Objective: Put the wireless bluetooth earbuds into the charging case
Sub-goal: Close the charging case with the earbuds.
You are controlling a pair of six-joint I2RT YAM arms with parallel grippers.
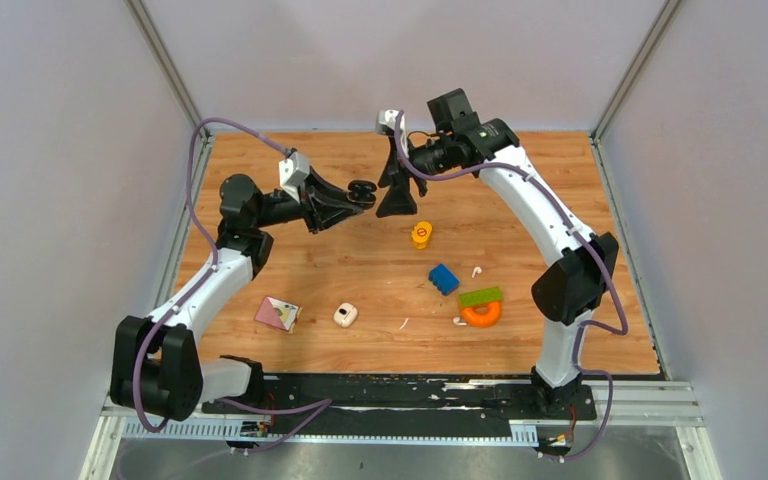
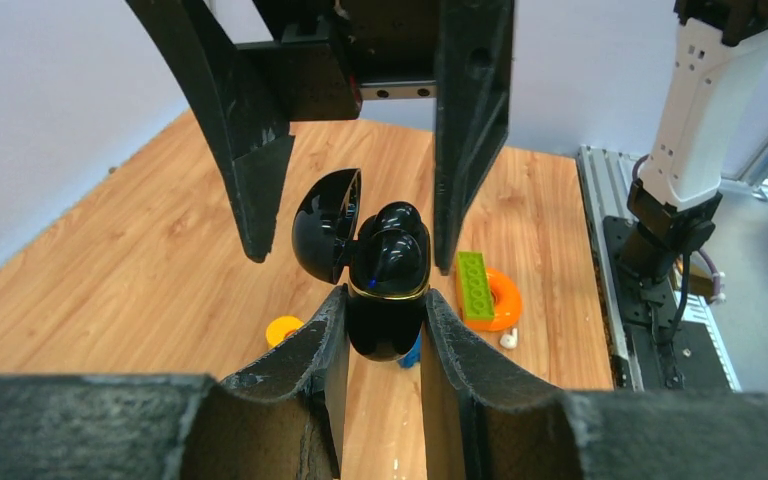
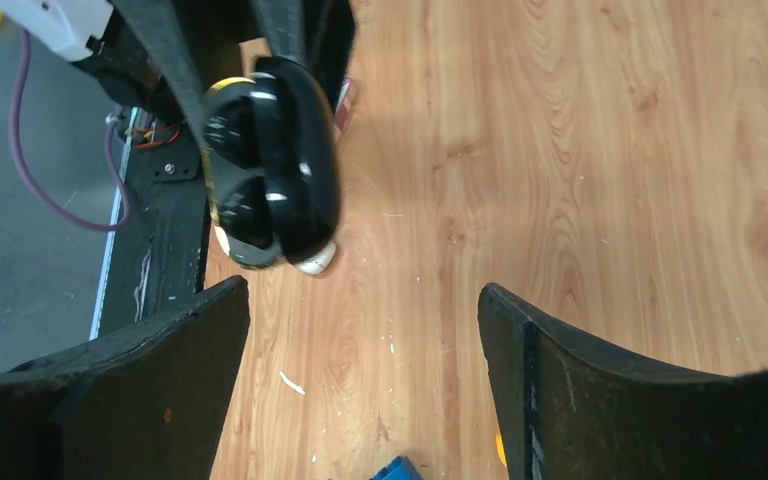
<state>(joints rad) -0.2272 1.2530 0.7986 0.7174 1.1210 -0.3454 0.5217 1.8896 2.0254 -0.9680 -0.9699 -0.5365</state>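
My left gripper [image 2: 385, 296] is clamped on the black charging case [image 2: 388, 335], lifted off the table [image 1: 290, 270] with its lid open; two black earbuds [image 2: 397, 250] sit inside the case. My right gripper [image 3: 360, 292] hangs spread wide just beside the case. A white earbud [image 1: 477, 271] lies on the table, well apart from the case
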